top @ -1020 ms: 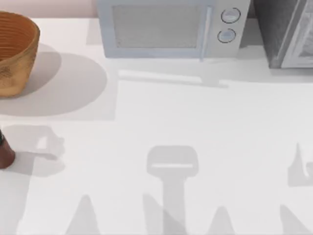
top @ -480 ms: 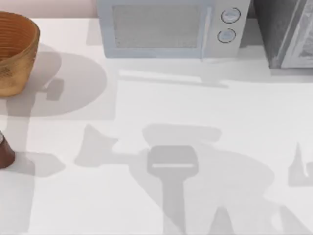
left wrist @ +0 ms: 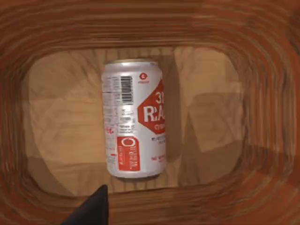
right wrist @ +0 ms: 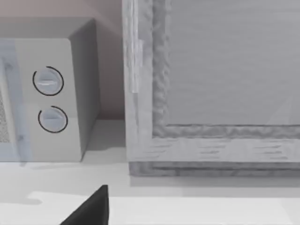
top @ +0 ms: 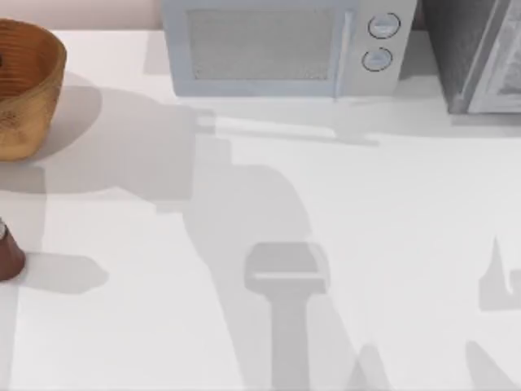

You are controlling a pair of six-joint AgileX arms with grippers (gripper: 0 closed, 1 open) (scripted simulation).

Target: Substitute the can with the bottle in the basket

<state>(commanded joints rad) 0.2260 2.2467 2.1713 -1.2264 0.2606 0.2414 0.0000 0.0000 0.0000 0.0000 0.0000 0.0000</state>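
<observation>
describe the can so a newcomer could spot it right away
Find the wicker basket at the table's far left corner, left of the microwave. The can is on the basket's floor, seen in the left wrist view. It is white with red label markings and a barcode, unlike the reddish-brown bottle outside on the table.

the can (left wrist: 135,119) is lying on the basket (top: 32,90) floor, ribbed walls closing in all around it. on the desk (top: 342,228) the middle is lying open; a microwave (top: 281,49) and a grey cabinet (top: 476,53) are blocking the far edge, the bottle (top: 8,257) standing at the left edge.
</observation>
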